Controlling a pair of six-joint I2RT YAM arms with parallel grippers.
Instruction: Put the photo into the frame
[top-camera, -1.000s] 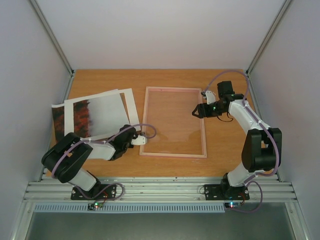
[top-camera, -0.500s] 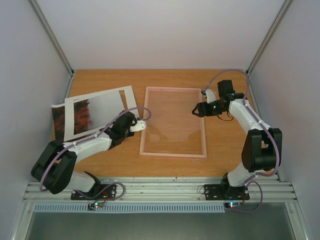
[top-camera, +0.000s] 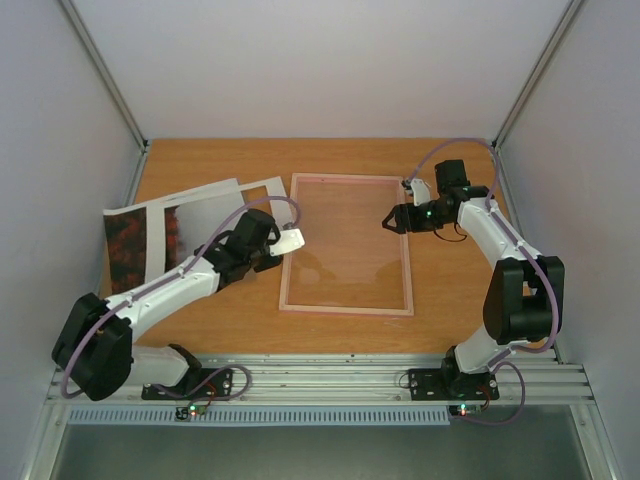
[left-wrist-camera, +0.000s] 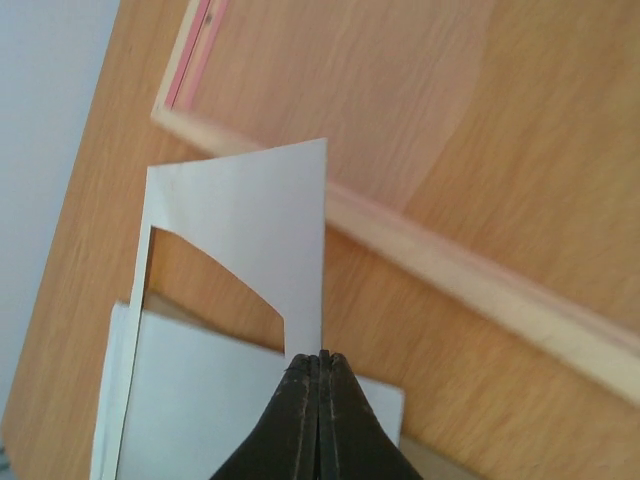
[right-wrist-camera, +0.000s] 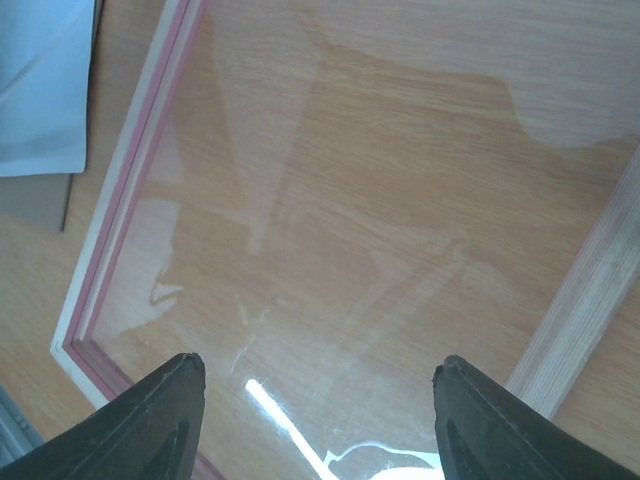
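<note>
We see a white mat (top-camera: 272, 195) with a big hole cut in its middle, held up by the left gripper over the left part of a brown wooden table (top-camera: 450, 300), and it is thin like paper. Plain white walls (top-camera: 320, 70) stand at the back and on both sides, with thin grey metal bars (top-camera: 103, 72) going up in the corners. At the near edge we see a flat silver rail (top-camera: 330, 378), and just in front of it a long grey strip (top-camera: 300, 415) with lots of little slots.
</note>
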